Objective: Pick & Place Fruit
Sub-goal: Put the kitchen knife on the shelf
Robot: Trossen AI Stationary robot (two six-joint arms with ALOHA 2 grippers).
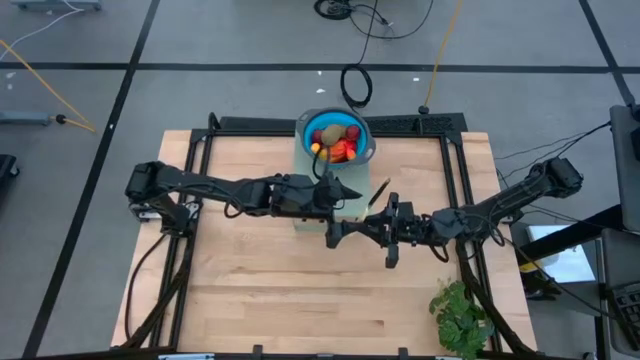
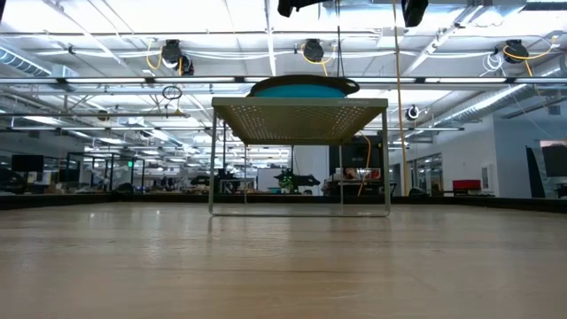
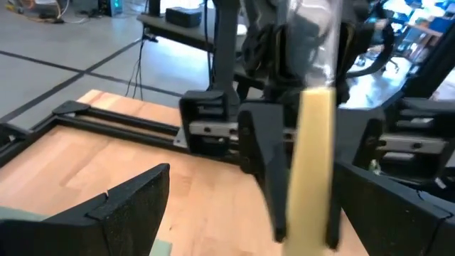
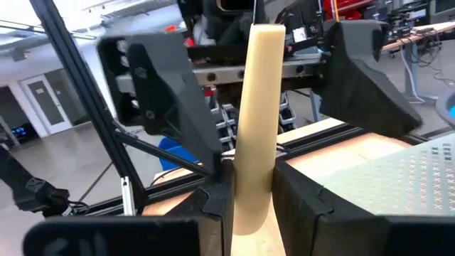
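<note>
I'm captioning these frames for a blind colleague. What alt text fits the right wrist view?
The right hand is shut on a pale yellow handle standing upright between its dark fingers. Facing it, the left hand spreads its open fingers on either side of the handle, with the wooden table below.
</note>
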